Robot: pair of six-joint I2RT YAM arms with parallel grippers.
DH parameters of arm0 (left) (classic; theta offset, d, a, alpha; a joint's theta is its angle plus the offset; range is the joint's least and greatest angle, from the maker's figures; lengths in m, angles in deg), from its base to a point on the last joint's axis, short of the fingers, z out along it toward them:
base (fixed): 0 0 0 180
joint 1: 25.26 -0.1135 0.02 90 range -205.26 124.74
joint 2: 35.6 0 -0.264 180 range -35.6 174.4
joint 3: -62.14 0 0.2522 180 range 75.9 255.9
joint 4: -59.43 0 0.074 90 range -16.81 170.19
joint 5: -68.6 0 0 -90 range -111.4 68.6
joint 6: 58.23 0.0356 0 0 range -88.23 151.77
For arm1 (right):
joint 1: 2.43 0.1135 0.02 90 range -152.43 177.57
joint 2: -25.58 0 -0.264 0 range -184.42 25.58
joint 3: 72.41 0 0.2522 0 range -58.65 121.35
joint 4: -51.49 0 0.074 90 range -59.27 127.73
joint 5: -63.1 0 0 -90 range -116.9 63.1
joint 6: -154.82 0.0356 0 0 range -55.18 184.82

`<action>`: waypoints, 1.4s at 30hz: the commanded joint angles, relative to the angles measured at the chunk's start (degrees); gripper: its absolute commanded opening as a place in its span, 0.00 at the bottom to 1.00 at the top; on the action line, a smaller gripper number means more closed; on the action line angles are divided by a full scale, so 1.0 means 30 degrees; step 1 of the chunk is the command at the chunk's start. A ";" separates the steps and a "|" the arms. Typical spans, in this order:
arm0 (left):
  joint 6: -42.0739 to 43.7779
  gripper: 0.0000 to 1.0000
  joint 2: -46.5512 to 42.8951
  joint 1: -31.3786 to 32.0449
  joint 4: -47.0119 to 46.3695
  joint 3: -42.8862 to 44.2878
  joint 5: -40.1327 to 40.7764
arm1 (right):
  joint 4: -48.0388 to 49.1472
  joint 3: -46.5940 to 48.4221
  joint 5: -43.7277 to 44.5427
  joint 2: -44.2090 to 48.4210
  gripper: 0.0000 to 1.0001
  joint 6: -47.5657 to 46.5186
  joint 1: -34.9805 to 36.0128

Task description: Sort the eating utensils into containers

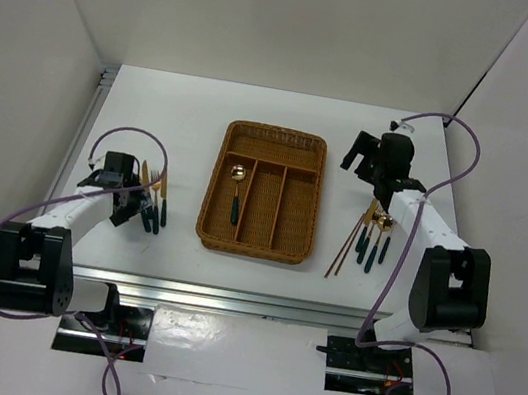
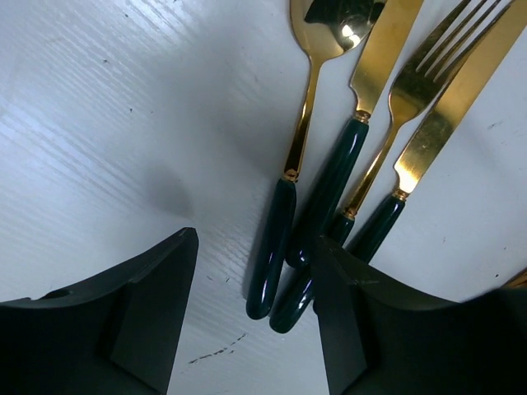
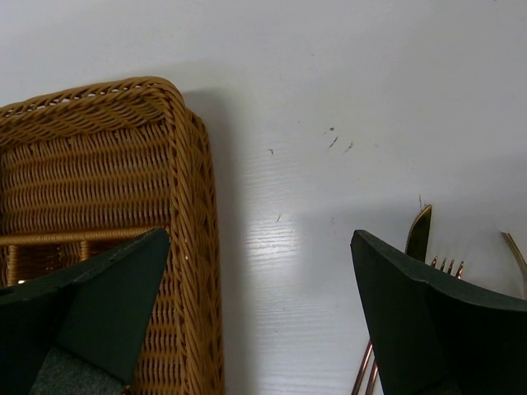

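The brown wicker tray (image 1: 263, 192) lies mid-table, with one gold and teal spoon (image 1: 235, 193) in its left long slot. My left gripper (image 1: 145, 210) is open, low over the handle ends of a group of utensils (image 1: 156, 195) left of the tray. In the left wrist view a spoon (image 2: 284, 181), a knife (image 2: 346, 148), a fork (image 2: 387, 156) and a second knife (image 2: 428, 140) lie side by side, and the spoon's handle end sits between the open jaws (image 2: 255, 247). My right gripper (image 1: 361, 161) is open and empty, right of the tray's far right corner (image 3: 177, 132).
More teal-handled utensils (image 1: 374, 238) and reddish chopsticks (image 1: 345, 244) lie right of the tray, under my right arm. The right wrist view shows the chopstick ends (image 3: 362, 374) and fork tines (image 3: 445, 265) by the right finger. White walls enclose the table.
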State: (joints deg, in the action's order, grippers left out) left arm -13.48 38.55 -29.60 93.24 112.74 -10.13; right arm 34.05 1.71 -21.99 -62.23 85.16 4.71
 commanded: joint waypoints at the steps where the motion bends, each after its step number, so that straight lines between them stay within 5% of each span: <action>1: 0.0114 0.69 0.0534 -0.0077 -0.0825 0.0025 -0.0328 | 0.0232 0.0623 -0.0024 -0.0144 1.00 0.0105 0.0024; 31: 0.1315 0.46 0.5459 0.0479 0.0288 0.2017 0.1137 | 0.0232 0.0799 0.0151 -0.0496 1.00 0.0105 0.0024; 42: 0.1491 0.24 0.6045 0.0831 0.0522 0.2398 0.1137 | 0.0232 0.0974 0.0151 -0.0671 1.00 0.0105 0.0024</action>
State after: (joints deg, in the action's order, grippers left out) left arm -9.46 53.43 -27.78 90.75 121.92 -4.58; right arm 33.87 1.89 -21.95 -63.94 85.18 4.71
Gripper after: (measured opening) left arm 0.253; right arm 0.994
